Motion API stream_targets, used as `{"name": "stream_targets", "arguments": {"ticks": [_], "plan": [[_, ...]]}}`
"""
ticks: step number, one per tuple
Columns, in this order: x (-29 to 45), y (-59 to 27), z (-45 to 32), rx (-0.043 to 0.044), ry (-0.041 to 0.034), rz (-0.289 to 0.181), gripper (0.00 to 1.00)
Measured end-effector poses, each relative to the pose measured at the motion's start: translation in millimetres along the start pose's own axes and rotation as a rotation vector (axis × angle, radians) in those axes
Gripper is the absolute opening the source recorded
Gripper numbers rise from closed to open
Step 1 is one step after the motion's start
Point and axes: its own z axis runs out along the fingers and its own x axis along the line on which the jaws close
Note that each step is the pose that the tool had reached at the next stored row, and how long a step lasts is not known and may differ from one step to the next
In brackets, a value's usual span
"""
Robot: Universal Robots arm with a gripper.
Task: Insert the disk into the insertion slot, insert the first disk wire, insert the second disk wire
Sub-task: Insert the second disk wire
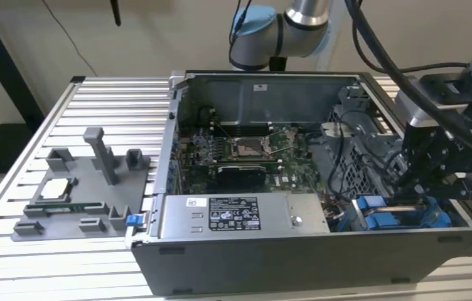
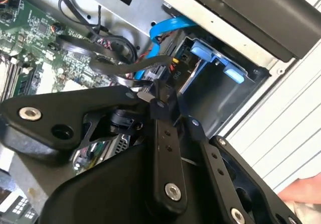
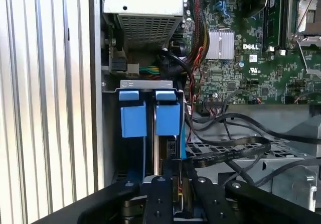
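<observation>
– Where is the disk found?
– Seated in the slot, directly ahead of the gripper.
– And the gripper?
– Open, lined up with the disk's long axis.

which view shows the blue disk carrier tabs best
The first wrist view: the two blue carrier tabs face the camera side by side in the drive cage. The exterior view shows them in front of the gripper; the second wrist view catches them at an angle past the gripper's links.
</observation>
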Motion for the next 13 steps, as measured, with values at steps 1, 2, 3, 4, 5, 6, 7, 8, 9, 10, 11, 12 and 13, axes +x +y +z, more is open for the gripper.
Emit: {"name": "stream_targets", "arguments": {"ticks": [1, 2, 3, 4, 5, 6, 7, 8, 9, 10, 11, 12, 13], "plan": [[-0.3, 0.0, -2.6, -0.0005, -0.0001, 0.0, 1.0], [-0.6, -0.1, -5.4, -0.001, -0.0002, 0.001, 1.0], [-0.9, -0.1, -8.2, -0.0014, 0.0, 0.001, 1.0], [-1.2, -0.1, -10.7, -0.0019, -0.0001, 0.001, 1.0], [-1.5, -0.2, -13.3, -0.0024, 0.0, 0.002, 1.0], [-1.9, -0.2, -16.4, -0.0028, -0.0001, 0.002, 1.0], [-2.2, -0.2, -19.4, -0.0031, -0.0001, 0.002, 1.0], [-2.5, -0.3, -22.3, -0.0034, 0.0002, 0.002, 1.0], [-2.8, -0.3, -24.5, -0.0037, 0.0001, 0.002, 1.0], [-3.1, -0.3, -27.2, -0.0042, 0.0, 0.002, 1.0], [-3.4, -0.4, -30.0, -0.0047, 0.0001, 0.002, 1.0], [-3.7, -0.4, -32.5, -0.0052, 0.0, 0.002, 1.0], [-4.0, -0.4, -35.2, -0.0056, 0.0001, 0.002, 1.0]]}}
